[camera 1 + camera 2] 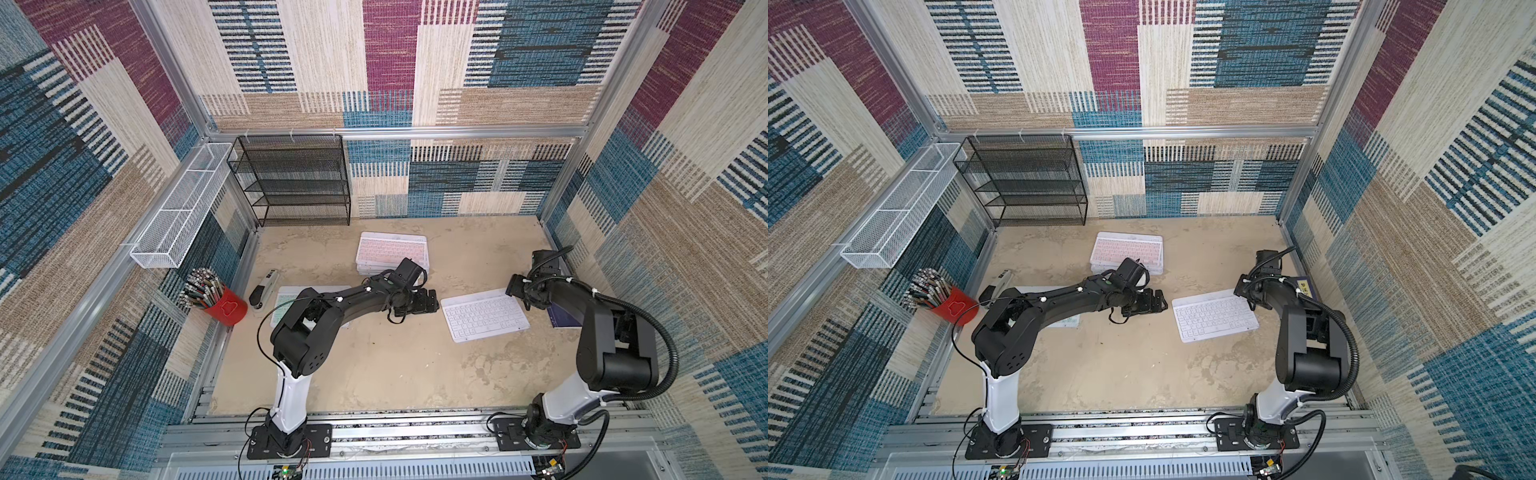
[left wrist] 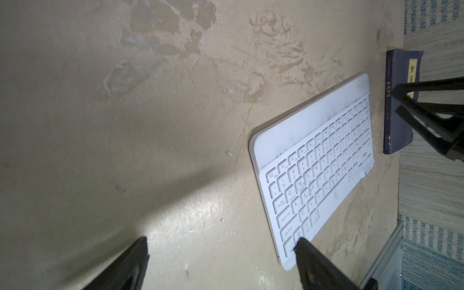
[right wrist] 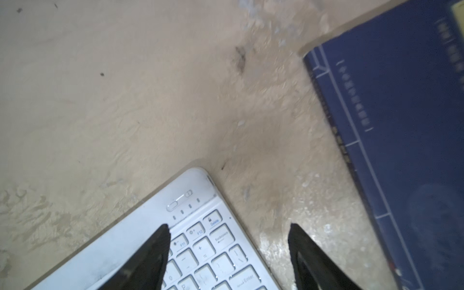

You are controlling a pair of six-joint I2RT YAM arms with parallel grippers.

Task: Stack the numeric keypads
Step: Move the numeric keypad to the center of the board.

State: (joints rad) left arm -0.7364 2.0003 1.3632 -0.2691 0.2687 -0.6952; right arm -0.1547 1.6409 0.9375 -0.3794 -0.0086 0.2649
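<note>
Closest in, right gripper (image 3: 228,226) spread wide over a corner of the white keypad (image 1: 484,316), clamping nothing; dark blue book (image 3: 401,125) just beside. Left gripper (image 2: 222,239) likewise wide and empty, near that keypad's opposite end. Pink-topped stack (image 1: 392,251) farther back; green keypad (image 1: 283,297) partly under the left arm (image 1: 353,299).
</note>
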